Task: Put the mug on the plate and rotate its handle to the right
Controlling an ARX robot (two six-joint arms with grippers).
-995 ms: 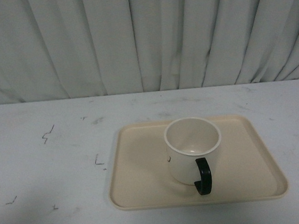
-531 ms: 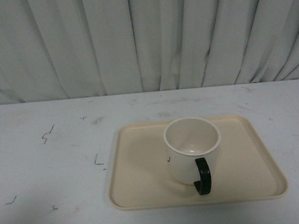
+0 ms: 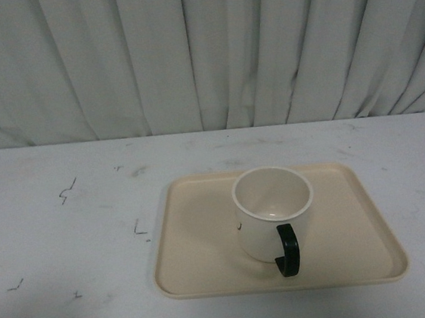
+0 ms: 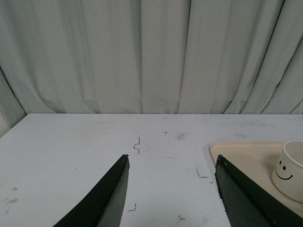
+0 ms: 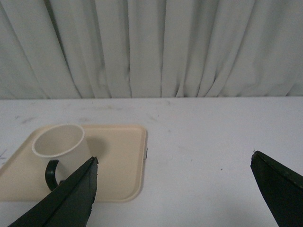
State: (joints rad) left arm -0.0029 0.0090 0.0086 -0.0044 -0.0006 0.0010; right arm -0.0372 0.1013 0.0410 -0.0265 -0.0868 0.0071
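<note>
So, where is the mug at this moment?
In the front view the mug stands upright near the middle of the plate, slightly right of centre on the table, its dark handle facing the camera.

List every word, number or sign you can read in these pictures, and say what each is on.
No words or numbers can be read anywhere.
Sign: a black smiley face, printed on the mug.
Small black marks on the table: not readable as text.
</note>
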